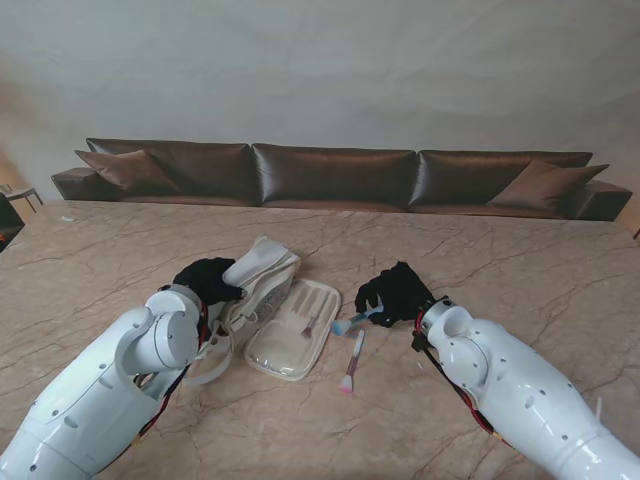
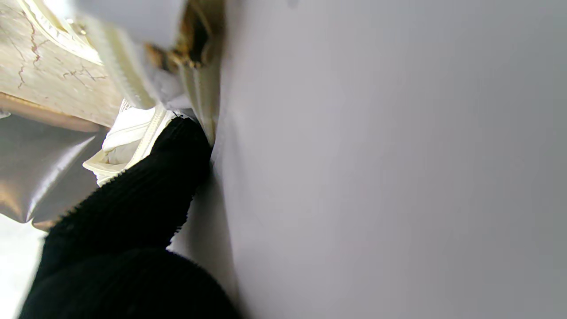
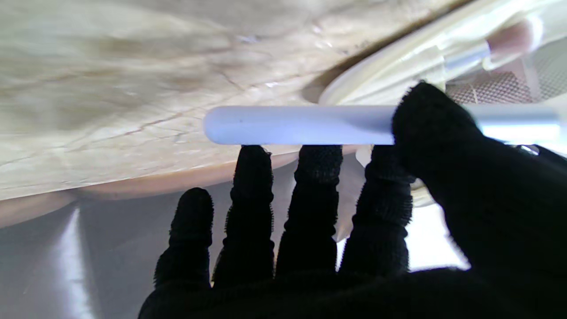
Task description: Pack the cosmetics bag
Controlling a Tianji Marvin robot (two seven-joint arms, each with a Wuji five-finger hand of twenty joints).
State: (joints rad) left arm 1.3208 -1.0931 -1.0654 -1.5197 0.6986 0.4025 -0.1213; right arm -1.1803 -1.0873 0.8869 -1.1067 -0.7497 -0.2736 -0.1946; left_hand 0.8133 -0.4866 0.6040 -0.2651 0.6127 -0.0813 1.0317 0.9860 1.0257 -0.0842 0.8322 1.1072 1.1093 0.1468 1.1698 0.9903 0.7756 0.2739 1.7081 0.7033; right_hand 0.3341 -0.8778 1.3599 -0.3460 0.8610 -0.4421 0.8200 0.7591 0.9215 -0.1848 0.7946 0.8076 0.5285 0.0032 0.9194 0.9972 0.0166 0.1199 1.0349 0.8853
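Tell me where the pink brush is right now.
In the stand view the pink brush lies loose on the table, just right of the open cosmetics bag and nearer to me than the right hand.

You are looking at a living-room sort of setting: a long brown leather sofa [image 1: 335, 176] with loose cushions [image 1: 128, 168] runs along a plain pale wall [image 1: 320, 70], just behind a wide marble-patterned tabletop [image 1: 520, 260]. A small side table [image 1: 22, 195] stands at the far left.
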